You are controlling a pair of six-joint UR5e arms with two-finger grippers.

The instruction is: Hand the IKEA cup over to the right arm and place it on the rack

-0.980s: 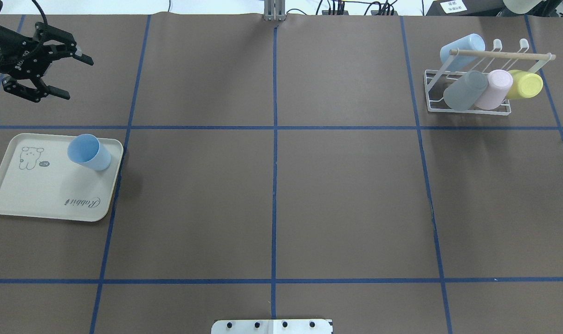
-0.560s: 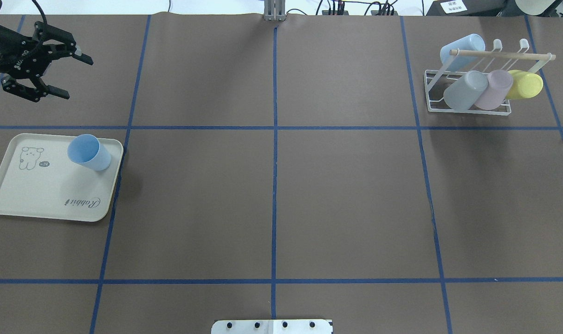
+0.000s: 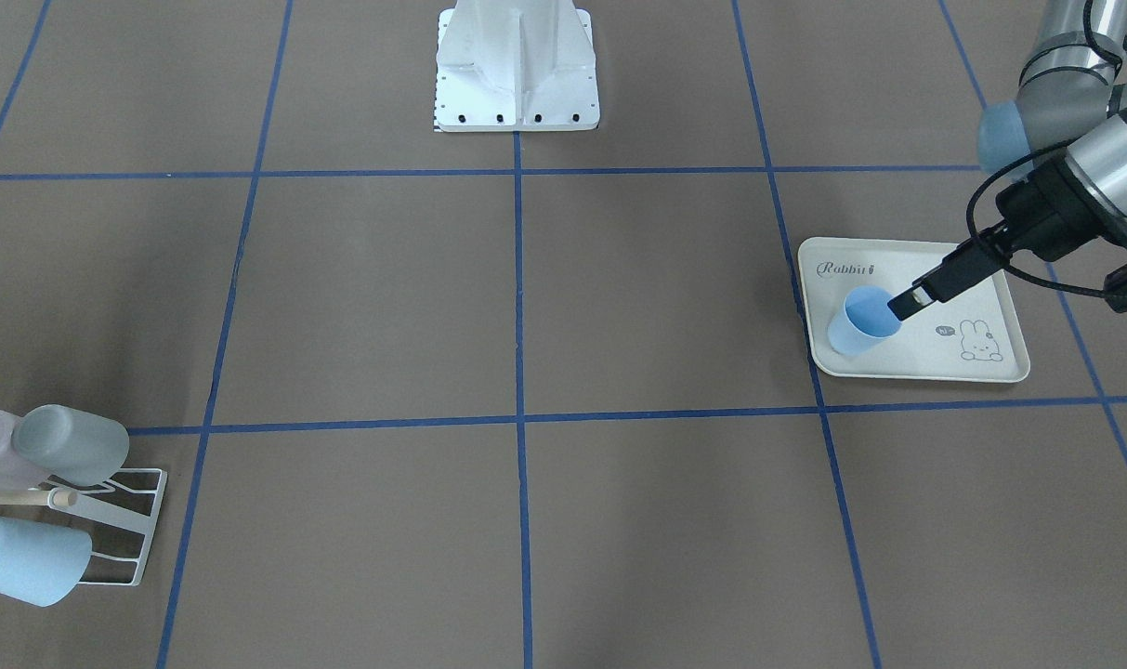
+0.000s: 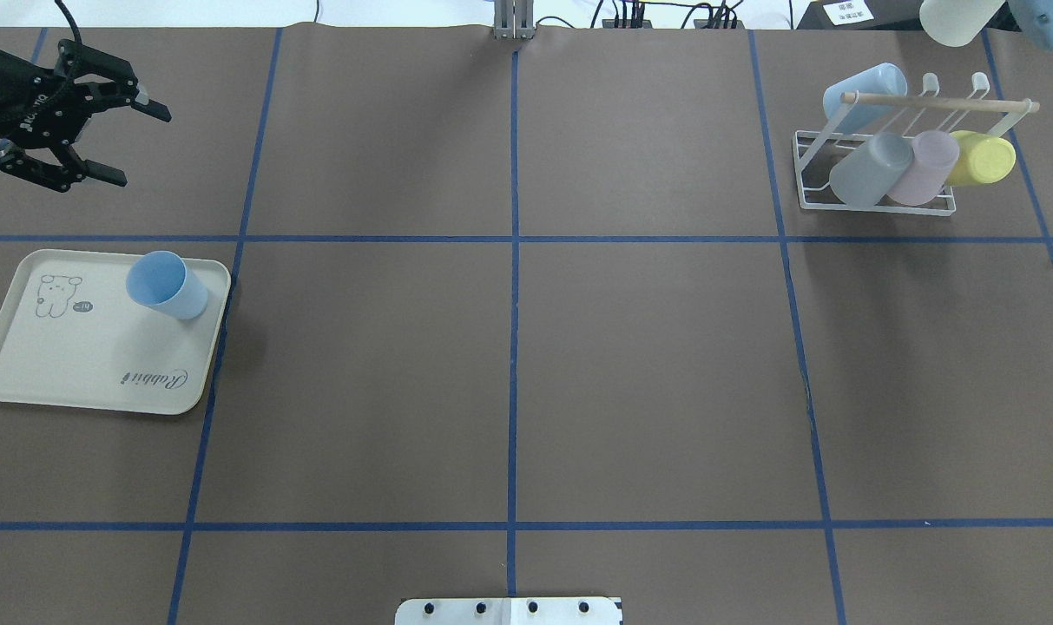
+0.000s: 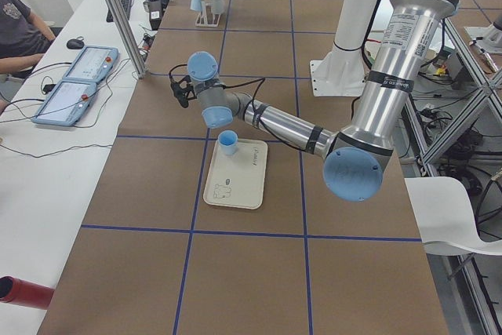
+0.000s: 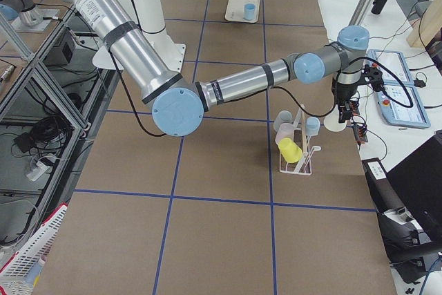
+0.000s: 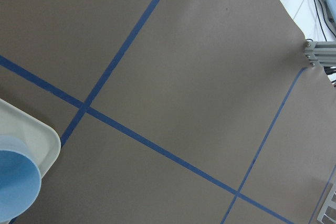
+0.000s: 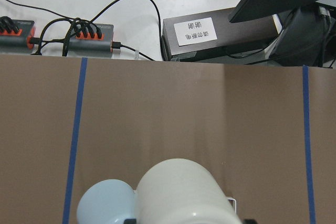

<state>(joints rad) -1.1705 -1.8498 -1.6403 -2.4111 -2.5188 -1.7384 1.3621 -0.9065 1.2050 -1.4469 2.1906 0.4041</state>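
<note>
1. Cream plastic cup (image 4: 957,19) is clamped in the right pincer (image 6: 342,112), aloft beyond the white wire rack (image 4: 873,207).
2. Left pincer (image 4: 135,146) gapes, idle.
3. Risk: clipping the wooden rod (image 4: 938,101) while lowering, missing a prong.

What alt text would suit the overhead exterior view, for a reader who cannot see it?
An open left gripper hovers beyond a cream tray that holds one upright blue cup. Far right, a white rack carries four tilted cups; a cream cup shows at the top edge.
</note>
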